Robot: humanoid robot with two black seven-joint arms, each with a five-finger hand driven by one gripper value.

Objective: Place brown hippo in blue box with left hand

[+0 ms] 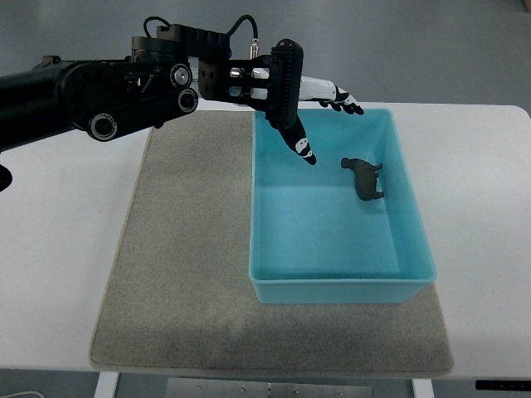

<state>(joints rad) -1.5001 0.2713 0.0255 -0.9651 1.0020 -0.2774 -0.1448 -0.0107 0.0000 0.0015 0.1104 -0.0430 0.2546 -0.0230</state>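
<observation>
Brown hippo (364,177) lies inside blue box (415,249); my left hand (303,112) hovers above, fingers spread, empty — placement looks done.

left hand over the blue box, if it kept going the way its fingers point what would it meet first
Probably nothing: the left hand points right along the far rim of the blue box, above the wall it seems. The brown hippo lies nearer, off that line. Depth is unclear.

No text, label, brand, number or sign can be read anywhere.
</observation>
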